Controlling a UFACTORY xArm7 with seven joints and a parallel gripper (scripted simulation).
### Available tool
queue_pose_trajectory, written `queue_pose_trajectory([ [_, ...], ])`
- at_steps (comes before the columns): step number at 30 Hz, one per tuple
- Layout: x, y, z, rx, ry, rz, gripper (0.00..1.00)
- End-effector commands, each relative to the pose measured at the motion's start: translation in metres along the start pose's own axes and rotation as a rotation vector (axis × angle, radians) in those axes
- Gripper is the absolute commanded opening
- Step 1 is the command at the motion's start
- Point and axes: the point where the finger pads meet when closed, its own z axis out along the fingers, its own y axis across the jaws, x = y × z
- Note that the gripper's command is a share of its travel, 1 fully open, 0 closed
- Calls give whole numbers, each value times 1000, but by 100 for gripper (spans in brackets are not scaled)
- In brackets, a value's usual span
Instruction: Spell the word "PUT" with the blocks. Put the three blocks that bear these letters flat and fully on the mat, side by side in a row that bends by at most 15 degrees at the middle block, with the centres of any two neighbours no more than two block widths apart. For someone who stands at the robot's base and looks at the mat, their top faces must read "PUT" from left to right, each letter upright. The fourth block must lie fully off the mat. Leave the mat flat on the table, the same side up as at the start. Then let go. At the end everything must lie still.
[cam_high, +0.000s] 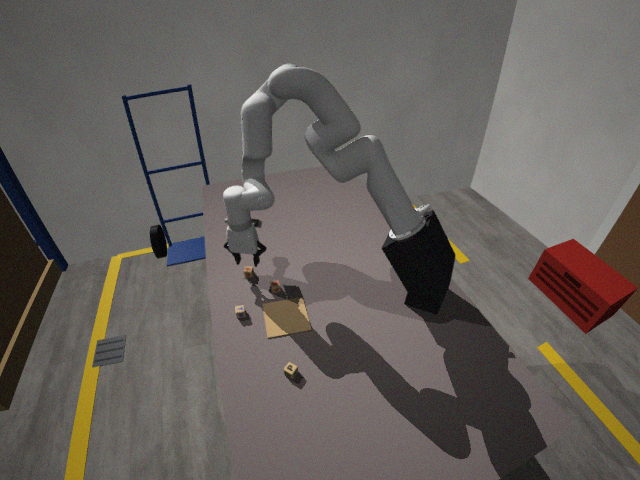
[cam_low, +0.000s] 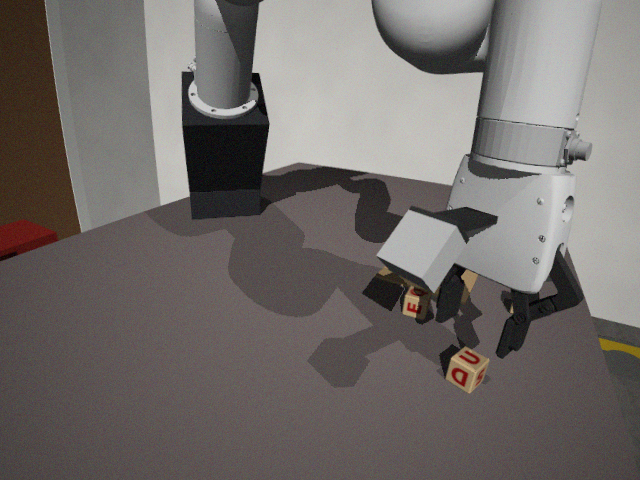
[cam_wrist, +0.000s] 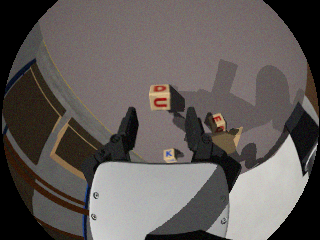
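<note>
You are near the start of the spelling: no letter block is on the mat (cam_high: 286, 317) (cam_wrist: 225, 142) yet. The mat looks flat on the counter (cam_high: 258, 413) (cam_low: 155, 361) (cam_wrist: 120, 55), so that part is fine.

Your pincer (cam_high: 247, 262) (cam_low: 471, 336) (cam_wrist: 161, 115) is fairly wide and has nothing in it. It hangs above the counter, near the U block (cam_high: 248, 272) (cam_low: 466, 370) (cam_wrist: 160, 97). The U is on top, with a red D on one side. That block sits off the mat, so it still has to go in the middle of the word.

The P block (cam_high: 290, 369) sits well away from the mat, on the left side for someone at the base. Its P is on top, but it is turned at a slant. You will need to turn it straight and put it at the left end.

The block with a blue letter (cam_high: 239, 311) (cam_low: 511, 308) (cam_wrist: 169, 155) is off the mat, past its far edge. The block with a red E on its side (cam_high: 275, 286) (cam_low: 415, 303) (cam_wrist: 218, 122) is just beside the mat. I cannot tell which one has the T on top. The T one must go on the right; the other can stay off.
</note>
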Motion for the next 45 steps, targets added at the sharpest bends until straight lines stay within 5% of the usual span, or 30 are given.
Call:
queue_pose_trajectory([
  [1, -1, -3, 10, -3, -11, -1, 69],
  [45, -2, -3, 19, -3, -11, -1, 69],
])
